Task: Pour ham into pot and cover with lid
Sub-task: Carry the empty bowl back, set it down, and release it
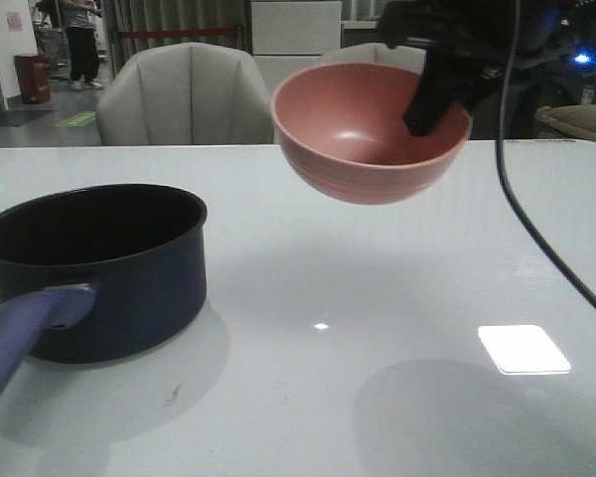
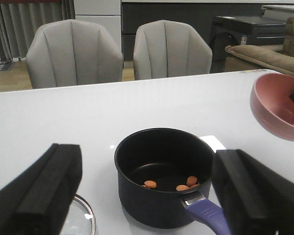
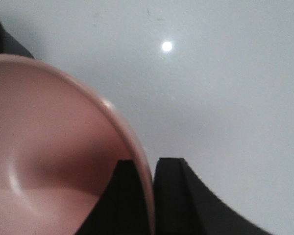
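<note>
The dark navy pot (image 1: 109, 268) with its purple-blue handle (image 1: 20, 333) stands at the table's left. In the left wrist view the pot (image 2: 157, 196) holds several small orange ham pieces (image 2: 187, 184). My right gripper (image 3: 148, 166) is shut on the rim of the pink bowl (image 1: 368, 134), holding it in the air, tilted, to the right of the pot; the bowl looks empty. My left gripper (image 2: 147, 196) is open and empty, back from the pot. The glass lid's steel rim (image 2: 87, 215) shows beside the pot; its knob is hidden.
Two grey chairs (image 1: 184, 94) stand behind the table's far edge. A black cable (image 1: 536, 229) hangs from the right arm across the table's right side. A bright light patch (image 1: 522, 349) lies on the white tabletop at the front right.
</note>
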`<action>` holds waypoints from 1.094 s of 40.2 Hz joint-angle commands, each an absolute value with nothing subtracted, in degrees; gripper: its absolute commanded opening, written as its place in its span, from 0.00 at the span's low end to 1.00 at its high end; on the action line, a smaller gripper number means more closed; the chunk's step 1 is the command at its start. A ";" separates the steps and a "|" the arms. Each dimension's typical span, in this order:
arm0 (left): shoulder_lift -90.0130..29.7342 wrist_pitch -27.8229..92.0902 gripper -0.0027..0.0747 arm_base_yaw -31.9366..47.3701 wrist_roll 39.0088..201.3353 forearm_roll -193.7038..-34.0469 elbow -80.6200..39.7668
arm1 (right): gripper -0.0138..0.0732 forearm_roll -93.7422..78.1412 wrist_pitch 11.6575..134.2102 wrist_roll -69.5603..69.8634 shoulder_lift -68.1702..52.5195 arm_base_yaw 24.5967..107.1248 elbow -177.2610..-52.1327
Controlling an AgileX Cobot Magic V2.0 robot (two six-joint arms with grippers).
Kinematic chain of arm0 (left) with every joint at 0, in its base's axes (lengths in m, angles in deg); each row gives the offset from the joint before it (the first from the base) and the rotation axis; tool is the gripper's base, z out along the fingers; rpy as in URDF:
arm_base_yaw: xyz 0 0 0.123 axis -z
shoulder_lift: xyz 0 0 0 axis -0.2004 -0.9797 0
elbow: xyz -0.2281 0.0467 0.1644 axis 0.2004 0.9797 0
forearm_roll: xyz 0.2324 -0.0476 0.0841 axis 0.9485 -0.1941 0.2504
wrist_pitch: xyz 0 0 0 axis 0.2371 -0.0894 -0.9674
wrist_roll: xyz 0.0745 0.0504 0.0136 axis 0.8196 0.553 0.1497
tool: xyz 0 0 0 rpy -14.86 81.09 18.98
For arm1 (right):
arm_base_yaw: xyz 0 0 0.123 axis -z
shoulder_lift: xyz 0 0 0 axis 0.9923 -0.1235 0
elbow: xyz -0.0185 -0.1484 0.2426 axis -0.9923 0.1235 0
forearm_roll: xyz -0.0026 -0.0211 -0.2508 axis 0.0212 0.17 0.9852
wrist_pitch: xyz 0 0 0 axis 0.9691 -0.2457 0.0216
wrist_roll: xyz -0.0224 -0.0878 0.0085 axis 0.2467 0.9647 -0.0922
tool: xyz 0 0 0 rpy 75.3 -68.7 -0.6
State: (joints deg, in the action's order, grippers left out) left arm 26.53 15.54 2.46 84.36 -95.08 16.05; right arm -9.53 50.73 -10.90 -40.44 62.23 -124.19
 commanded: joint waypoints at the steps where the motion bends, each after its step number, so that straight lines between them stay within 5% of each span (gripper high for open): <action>1: 25.74 19.58 0.79 2.41 84.33 -95.80 14.50 | 0.32 -9.74 51.00 -10.68 -39.87 64.79 -126.17; 15: 25.74 19.58 0.79 2.41 84.33 -95.80 14.50 | 0.33 -9.67 50.22 -11.30 -49.67 67.20 -126.17; 28: 25.74 19.58 0.79 2.41 84.33 -95.80 14.50 | 0.74 -9.68 52.57 -11.30 -52.10 67.20 -126.17; 44: 25.74 19.58 0.79 2.41 84.33 -95.80 14.50 | 0.74 -9.11 49.56 -8.35 -38.47 67.20 -124.81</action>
State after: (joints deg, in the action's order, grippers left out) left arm 26.53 15.54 2.46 84.36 -95.08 16.05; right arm -9.39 48.29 -10.56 -45.83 66.86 -124.18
